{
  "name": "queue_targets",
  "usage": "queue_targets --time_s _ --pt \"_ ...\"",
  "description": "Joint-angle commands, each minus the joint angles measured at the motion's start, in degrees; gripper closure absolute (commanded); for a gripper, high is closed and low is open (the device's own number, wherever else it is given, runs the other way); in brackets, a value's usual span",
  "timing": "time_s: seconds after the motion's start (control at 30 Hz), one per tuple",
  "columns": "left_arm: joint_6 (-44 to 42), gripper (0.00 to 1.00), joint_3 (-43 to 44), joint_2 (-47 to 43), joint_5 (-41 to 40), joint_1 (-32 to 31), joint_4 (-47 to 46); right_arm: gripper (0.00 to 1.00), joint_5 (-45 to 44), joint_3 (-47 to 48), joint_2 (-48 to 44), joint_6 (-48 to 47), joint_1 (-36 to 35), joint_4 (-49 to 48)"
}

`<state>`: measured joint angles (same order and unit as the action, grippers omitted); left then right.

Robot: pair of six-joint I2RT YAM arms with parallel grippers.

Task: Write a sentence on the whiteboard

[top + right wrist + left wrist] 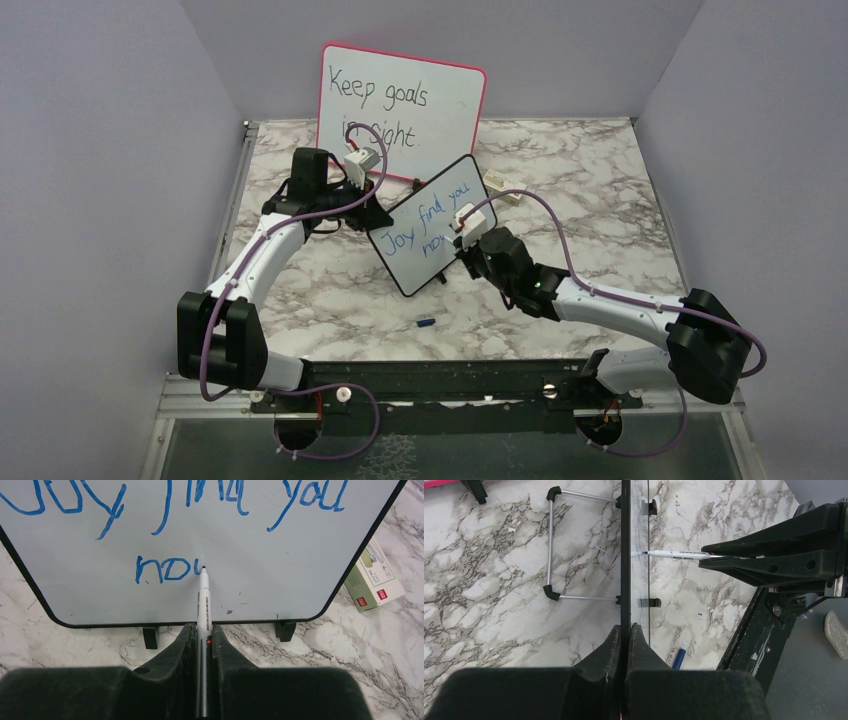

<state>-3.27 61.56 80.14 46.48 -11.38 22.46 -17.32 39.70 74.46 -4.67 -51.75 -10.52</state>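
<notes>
Blue handwritten sentence (165, 505) ("Joy find you", with "nou" beneath) on one small black-framed whiteboard (425, 250), mid-tabletop (330, 300); left end effector (626, 627) pinches its edge, right end effector (202, 627) clamps one white marker (203, 595).

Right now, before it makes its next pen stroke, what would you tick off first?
1. Board steadied: the left gripper is shut on the whiteboard edge. Ok.
2. Pen held: the right gripper is shut on the marker. Ok.
3. Tip contact: the marker tip touches the board face, as the left wrist view also shows. Ok.
4. Sentence complete: the last word reads "nou", so its final letter is unfinished. Not ok.
5. Writing room: there is bare white to the right of the tip. Ok.
6. Cap: it lies on the table, apart from the board. Ok.
</notes>
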Motion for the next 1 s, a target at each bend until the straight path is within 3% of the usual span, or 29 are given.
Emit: queue_targets --time_s 0.0,0.97 --pt "-3.6 1.00 -0.7 0.2 -2.9 -0.6 2.8 0.99 -1.5 1.8 -0.9 -0.9 0.3 -2.9" --pt "-3.6 1.00 -0.6 0.3 -3.0 -0.7 2.8 1.00 -2.8 -1.2 -0.1 1.2 1.0 2.2"
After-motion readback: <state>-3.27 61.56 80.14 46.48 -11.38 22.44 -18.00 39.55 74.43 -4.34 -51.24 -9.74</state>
